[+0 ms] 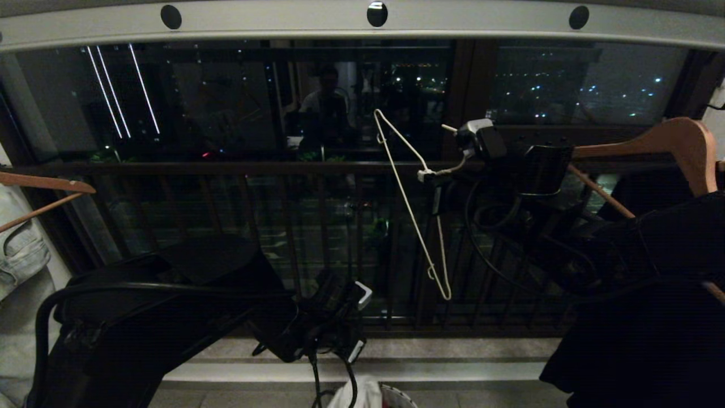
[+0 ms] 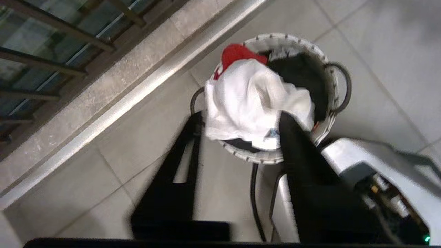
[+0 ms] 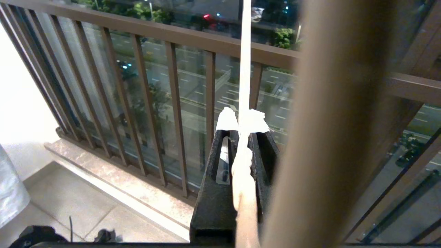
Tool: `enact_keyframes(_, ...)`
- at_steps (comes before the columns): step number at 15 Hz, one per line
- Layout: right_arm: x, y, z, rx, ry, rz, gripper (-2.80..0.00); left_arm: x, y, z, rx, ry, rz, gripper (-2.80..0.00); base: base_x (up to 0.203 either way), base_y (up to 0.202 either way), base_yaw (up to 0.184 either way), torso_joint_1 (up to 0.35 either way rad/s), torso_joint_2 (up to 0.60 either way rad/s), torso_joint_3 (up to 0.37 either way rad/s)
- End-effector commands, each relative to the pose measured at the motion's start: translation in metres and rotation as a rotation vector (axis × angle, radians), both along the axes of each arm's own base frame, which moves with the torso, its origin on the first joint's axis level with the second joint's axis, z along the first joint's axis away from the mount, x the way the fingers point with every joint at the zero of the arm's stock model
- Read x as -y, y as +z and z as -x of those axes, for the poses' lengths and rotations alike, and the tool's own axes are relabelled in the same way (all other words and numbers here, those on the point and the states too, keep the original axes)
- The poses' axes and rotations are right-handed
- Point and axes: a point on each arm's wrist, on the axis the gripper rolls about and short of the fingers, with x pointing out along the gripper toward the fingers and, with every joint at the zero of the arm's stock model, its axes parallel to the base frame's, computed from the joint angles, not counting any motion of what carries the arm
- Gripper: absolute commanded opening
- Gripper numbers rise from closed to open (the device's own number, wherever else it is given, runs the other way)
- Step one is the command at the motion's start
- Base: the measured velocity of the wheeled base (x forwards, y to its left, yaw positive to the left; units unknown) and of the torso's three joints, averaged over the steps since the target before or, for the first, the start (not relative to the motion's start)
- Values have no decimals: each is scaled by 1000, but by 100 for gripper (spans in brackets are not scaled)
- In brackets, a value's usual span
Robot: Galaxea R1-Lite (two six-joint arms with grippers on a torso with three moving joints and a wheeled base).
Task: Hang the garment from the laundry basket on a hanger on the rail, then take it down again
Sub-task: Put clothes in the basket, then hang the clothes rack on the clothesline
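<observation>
Your right end effector (image 3: 241, 137) is pinched on the hanger (image 1: 416, 209) at its twisted neck, holding it tilted, off the rail (image 1: 362, 25). Your left end effector (image 2: 241, 137) hangs over the laundry basket (image 2: 324, 58) with its fingers spread and nothing between them; the garment (image 2: 251, 100) lies bunched in the basket beside a red cloth (image 2: 236, 53). Risk, as judged: a descent could catch the red cloth or a basket handle. The thin wire could twist in the right grip.
</observation>
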Motion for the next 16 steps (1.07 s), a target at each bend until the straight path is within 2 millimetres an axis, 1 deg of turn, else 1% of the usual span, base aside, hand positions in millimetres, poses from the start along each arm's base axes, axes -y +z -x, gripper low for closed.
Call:
enact_keyframes(1,0,1,0,6,2,-2,-280,-3,3,3,2,-6,-7,0,0,0,0,0,0,0)
enact_keyframes(3,0,1,0,5,1,-2,-280,-12,16,16,3,-8,-10,0,0,0,0,0,0,0)
enact_keyframes(6,-2,-6,-3,-10,2,6,-280,-33,43,45,8,2,6,0,0,0,0,0,0,0)
enact_keyframes(7,-3,-9,-3,-18,2,13,-280,-39,52,53,25,9,24,-280,0,0,0,0,0,0)
enact_keyframes(10,-5,-19,-7,-41,4,25,-280,-53,82,73,82,2,81,-280,0,0,0,0,0,0)
enact_keyframes(12,-7,-23,-5,-57,9,36,-280,-59,102,81,139,-39,80,-280,0,0,0,0,0,0)
enact_keyframes(13,-6,-27,-4,-81,9,45,-280,-64,117,88,164,-63,67,-280,0,0,0,0,0,0)
enact_keyframes(15,1,-25,10,-122,12,45,-280,-76,146,104,201,-74,73,-280,0,0,0,0,0,0)
enact_keyframes(16,-1,-21,17,-135,22,40,-280,-85,163,109,232,-63,88,-280,0,0,0,0,0,0)
